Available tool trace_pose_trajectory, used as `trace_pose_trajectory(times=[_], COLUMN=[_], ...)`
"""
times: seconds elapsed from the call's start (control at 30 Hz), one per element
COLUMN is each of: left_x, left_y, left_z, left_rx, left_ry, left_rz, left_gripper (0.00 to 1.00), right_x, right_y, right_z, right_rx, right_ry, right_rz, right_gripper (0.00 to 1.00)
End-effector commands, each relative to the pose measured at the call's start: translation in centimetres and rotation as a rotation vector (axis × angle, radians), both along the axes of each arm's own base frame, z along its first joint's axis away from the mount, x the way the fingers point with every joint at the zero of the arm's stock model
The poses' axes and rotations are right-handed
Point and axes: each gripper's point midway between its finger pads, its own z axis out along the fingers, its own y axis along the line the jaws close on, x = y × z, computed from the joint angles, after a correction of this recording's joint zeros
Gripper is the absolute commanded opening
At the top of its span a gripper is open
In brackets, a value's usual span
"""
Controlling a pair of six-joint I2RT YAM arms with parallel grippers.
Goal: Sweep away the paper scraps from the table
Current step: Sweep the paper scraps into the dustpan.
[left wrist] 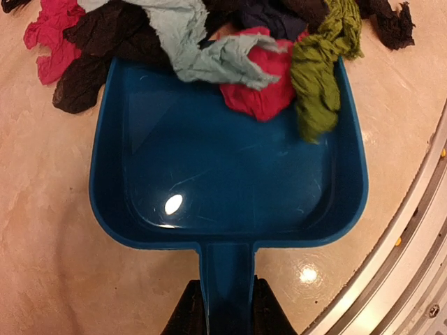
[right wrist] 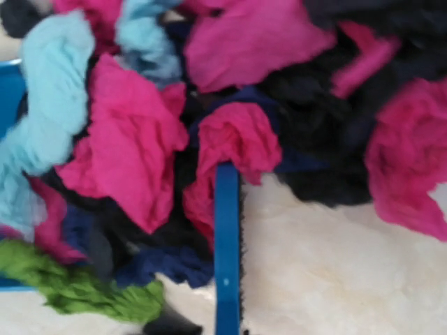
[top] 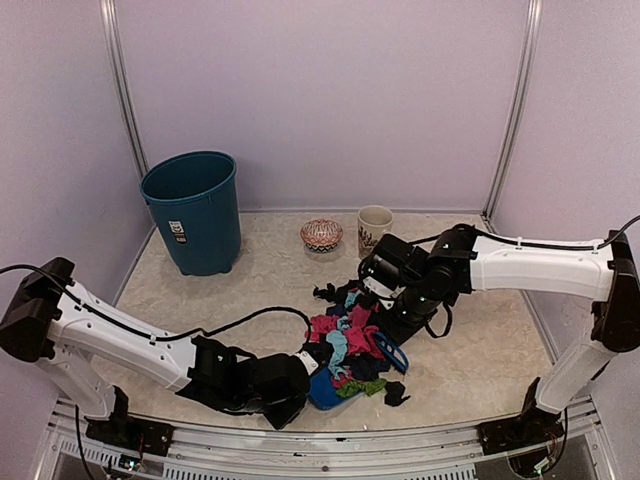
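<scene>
A heap of pink, black, light blue, navy and green paper scraps [top: 345, 335] lies on the beige table [top: 480, 350] between both arms. My left gripper [top: 300, 385] is shut on the handle of a blue dustpan [left wrist: 223, 181], its black fingers [left wrist: 188, 310] on either side of the handle. Pink, light blue and green scraps [left wrist: 258, 91] hang over the pan's mouth. My right gripper [top: 392, 325] stands over the far side of the heap, holding a blue brush [right wrist: 227, 244] whose head sits against the scraps [right wrist: 133, 153]. Its fingers are out of the right wrist view.
A teal bin [top: 195, 210] stands at the back left. A patterned bowl [top: 321, 235] and a beige mug [top: 374, 230] stand at the back centre. One black scrap [top: 397, 393] lies apart, right of the pan. The silver table frame [left wrist: 419, 230] runs close in front of the pan.
</scene>
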Motion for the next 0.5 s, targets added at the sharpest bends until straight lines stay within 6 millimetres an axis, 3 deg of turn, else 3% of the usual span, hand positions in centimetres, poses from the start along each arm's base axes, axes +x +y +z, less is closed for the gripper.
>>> trace_pose_trajectory(times=[0.0,0.23,0.47], left_x=[1.4,2.1,2.9], left_y=[0.5,0.0,0.1], left_z=[-0.7,-0.9,-1.2], left_rx=[0.037,0.033,0.022], left_ry=[-0.022,-0.035,-0.047], left_rz=[0.038,0.054,0.077], left_gripper=[0.00,0.00,0.00], right_x=[-0.9,-1.6,-1.1], right_y=[1.6,3.8,5.0], right_z=[0.4,1.1,4.0], right_rx=[-0.009,-0.004,0.033], right_ry=[-0.004,-0.029,-0.099], right_rz=[0.039,0.103,0.116], right_gripper=[0.00,0.00,0.00])
